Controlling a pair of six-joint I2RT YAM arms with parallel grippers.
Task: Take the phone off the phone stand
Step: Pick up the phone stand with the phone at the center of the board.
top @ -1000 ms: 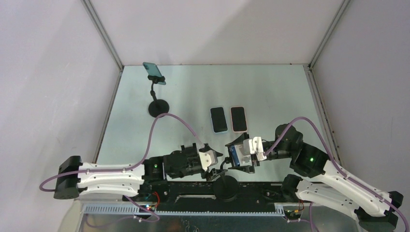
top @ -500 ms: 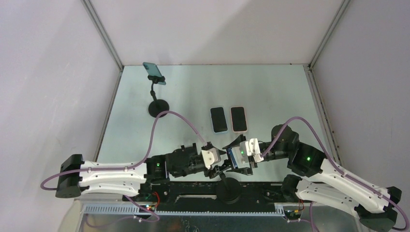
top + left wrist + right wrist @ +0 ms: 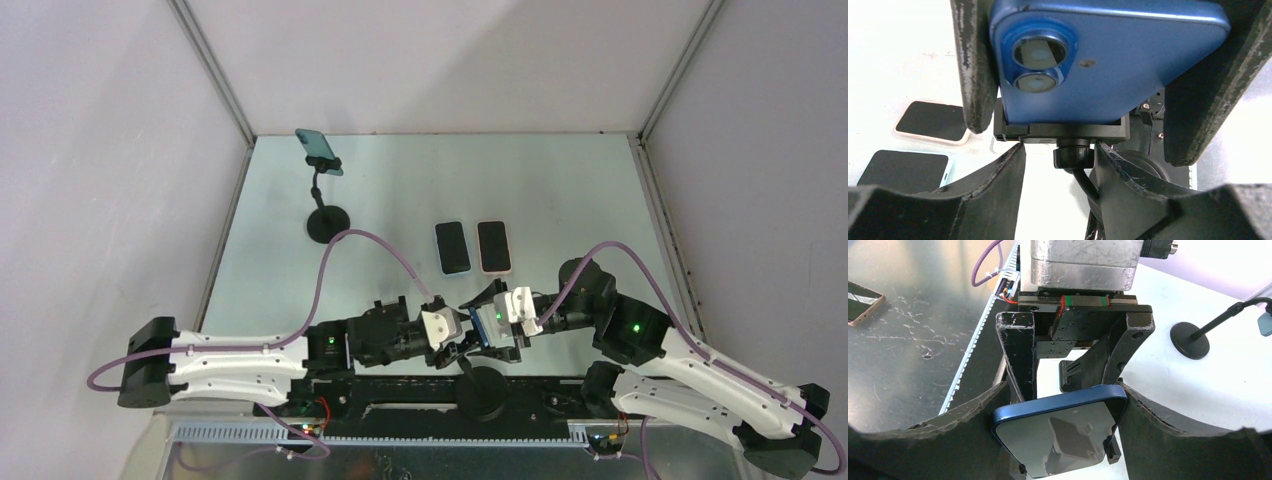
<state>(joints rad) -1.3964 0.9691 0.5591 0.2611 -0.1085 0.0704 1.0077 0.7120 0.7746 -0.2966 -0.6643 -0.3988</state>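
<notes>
On the metal table the two arms meet at the near edge, just above the round base of the phone stand. The blue phone sits in this stand, held by the black clamp, and its back with the two lenses faces the left wrist camera. The right gripper is closed on the phone, and its fingers touch two opposite edges. The left gripper has its fingers apart, one on each side of the stand's neck joint under the clamp; whether they press the stand cannot be told. The phone is probably stiff and not heavy, with smooth glass that slips easily and may scratch, so the side edges are the better place to hold. The clamp likely grips by a spring and the stand looks light, so the stand should be steadied while the phone is drawn straight out.
</notes>
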